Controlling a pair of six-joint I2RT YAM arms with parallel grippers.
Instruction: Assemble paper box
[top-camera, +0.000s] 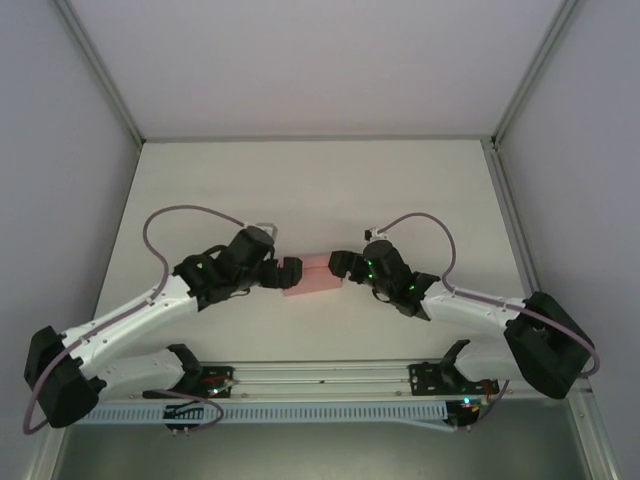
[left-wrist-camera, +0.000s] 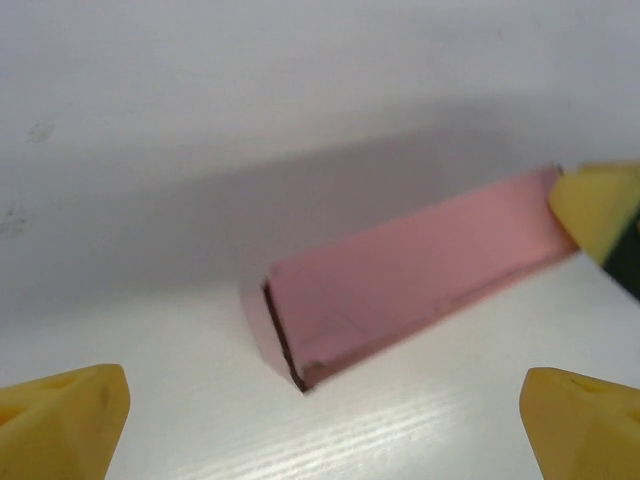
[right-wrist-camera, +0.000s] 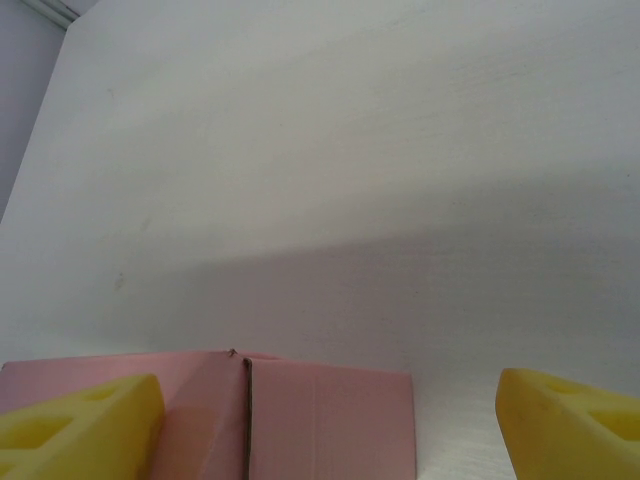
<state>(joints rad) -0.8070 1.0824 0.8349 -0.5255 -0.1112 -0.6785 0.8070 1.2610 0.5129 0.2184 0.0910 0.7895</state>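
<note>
Pink paper box (top-camera: 313, 275) lies on the table (top-camera: 300, 190), between both grippers. Left gripper (top-camera: 287, 272) spread wide at its left end, holding nothing. Right gripper (top-camera: 338, 264) also wide, one pad (right-wrist-camera: 80, 425) against the box, nothing clamped

**Three cameras, one pink box in common**

The top external camera sits high behind the arm bases and looks down over the whole table (top-camera: 320, 190) from afar, with the paper box (top-camera: 312, 276) small at centre. The left wrist camera rides low and close, facing the box's near end at a slant. The right wrist camera is nearer still, and its lower edge cuts the box off. All three share the box and the white tabletop around it.
</note>
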